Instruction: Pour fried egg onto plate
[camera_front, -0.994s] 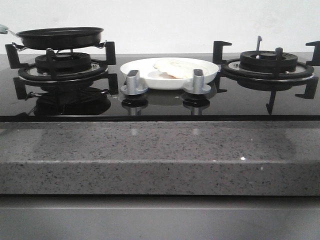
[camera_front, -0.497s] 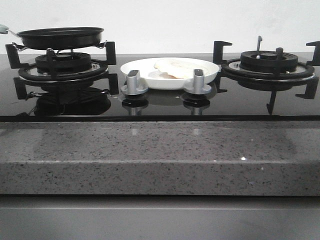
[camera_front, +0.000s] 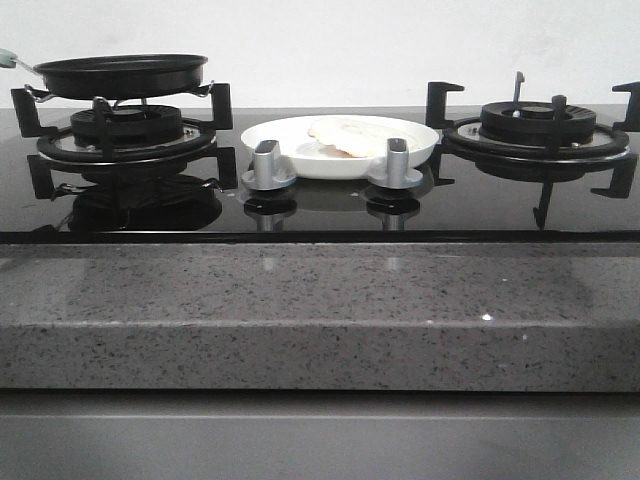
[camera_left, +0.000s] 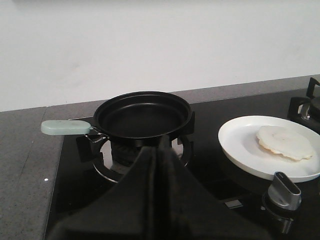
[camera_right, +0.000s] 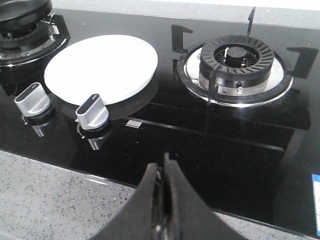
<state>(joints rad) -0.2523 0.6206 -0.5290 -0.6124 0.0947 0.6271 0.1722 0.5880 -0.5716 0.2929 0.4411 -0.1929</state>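
The white plate (camera_front: 340, 143) sits at the middle back of the black stove top, behind two silver knobs. The fried egg (camera_front: 350, 135) lies on it; in the left wrist view the egg (camera_left: 282, 143) lies on the plate (camera_left: 240, 145). The plate also shows in the right wrist view (camera_right: 100, 67), where the egg is washed out. The black frying pan (camera_front: 120, 75) with a pale green handle (camera_left: 65, 127) rests empty on the left burner. My left gripper (camera_left: 160, 145) is shut and empty, near the pan. My right gripper (camera_right: 163, 162) is shut and empty over the stove's front edge.
The right burner (camera_front: 535, 125) with black pan supports stands at the right. Two silver knobs (camera_front: 268, 165) (camera_front: 395, 163) stand in front of the plate. A grey speckled stone counter edge (camera_front: 320, 315) runs along the front. A white wall is behind.
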